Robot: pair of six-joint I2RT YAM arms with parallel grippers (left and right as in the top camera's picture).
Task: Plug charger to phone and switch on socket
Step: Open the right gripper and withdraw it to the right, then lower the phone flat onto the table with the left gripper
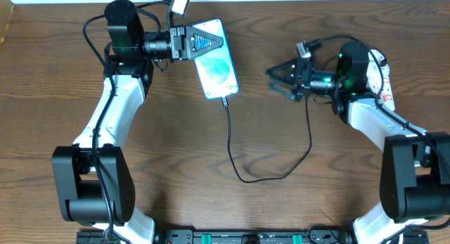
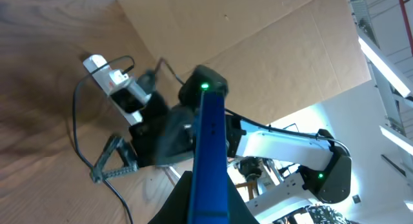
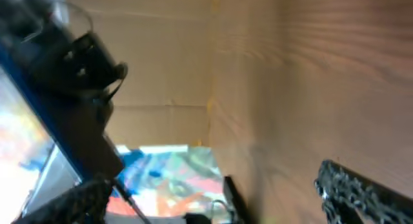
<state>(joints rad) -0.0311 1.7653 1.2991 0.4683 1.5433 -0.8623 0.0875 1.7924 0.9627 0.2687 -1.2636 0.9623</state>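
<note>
The phone (image 1: 216, 61) is held slanted in the air above the back middle, its light-blue screen facing up. My left gripper (image 1: 193, 43) is shut on its far short end; in the left wrist view the phone's blue edge (image 2: 210, 153) sits between the jaws. The charger's black cable (image 1: 235, 156) is plugged into the phone's near end, loops across the table and rises toward the right arm. My right gripper (image 1: 275, 79) is open and empty, to the right of the phone. The socket (image 1: 385, 79) lies mostly under the right arm; the left wrist view shows it (image 2: 103, 69) with the cable.
Brown cardboard (image 2: 258, 43) stands at the table's sides. The right wrist view is blurred and shows the phone's dark underside and the left gripper (image 3: 84, 62) ahead. The arm bases (image 1: 91, 188) stand at the front corners.
</note>
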